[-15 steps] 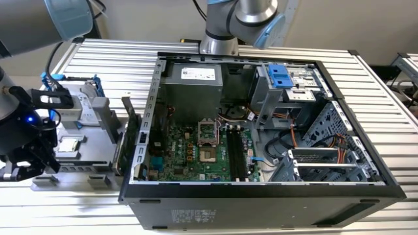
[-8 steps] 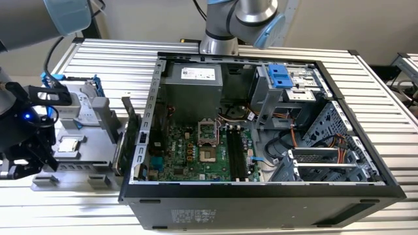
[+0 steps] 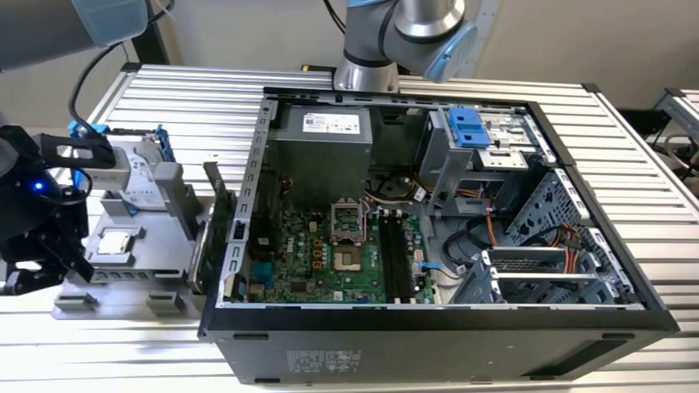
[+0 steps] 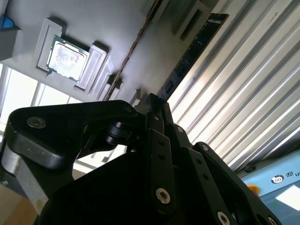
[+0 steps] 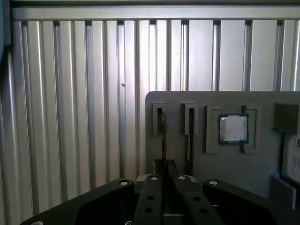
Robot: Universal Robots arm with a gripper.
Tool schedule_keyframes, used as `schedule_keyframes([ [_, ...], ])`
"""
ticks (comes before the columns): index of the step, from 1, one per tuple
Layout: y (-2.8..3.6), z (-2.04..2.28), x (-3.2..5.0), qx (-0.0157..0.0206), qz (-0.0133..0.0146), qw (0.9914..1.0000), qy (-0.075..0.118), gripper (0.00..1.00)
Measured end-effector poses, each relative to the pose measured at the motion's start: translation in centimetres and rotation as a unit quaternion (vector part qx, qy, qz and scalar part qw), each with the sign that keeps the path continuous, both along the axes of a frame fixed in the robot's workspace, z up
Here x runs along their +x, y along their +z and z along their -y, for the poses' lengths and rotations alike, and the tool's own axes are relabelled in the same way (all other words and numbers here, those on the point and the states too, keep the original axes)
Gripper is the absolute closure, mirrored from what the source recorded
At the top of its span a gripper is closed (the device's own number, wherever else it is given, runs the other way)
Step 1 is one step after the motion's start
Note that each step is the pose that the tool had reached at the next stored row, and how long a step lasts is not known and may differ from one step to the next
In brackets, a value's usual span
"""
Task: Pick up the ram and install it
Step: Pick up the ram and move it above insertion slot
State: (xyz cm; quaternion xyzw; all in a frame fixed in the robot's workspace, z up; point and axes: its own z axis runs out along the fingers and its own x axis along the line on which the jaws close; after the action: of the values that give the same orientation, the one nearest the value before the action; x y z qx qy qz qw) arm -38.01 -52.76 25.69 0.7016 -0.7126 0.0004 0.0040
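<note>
Ram (image 5: 162, 133) is held on edge, clear above a holder (image 5: 225, 164) slot. Hand (image 5: 164, 164) is pinched shut on its top edge, near the processor (image 5: 233, 129).

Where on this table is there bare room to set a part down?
Bare ribbed table between the grey holder and the arm's base; more on the exterior view's right of the computer case, and nearer the camera than the holder. Crowded: the holder itself and inside the case.

Open computer case (image 3: 437, 336) on ribbed tabletop (image 3: 186, 90), motherboard (image 3: 317, 254) inside; just beside, at the exterior view's left, grey fixture (image 3: 110, 278) carrying silver processor chip (image 3: 114, 243).
</note>
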Motion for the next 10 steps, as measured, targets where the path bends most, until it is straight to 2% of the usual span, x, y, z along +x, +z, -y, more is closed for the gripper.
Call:
schedule_keyframes([
  [10,1.63,0.0,0.0,0.0,0.0,1.0,0.0,1.0],
])
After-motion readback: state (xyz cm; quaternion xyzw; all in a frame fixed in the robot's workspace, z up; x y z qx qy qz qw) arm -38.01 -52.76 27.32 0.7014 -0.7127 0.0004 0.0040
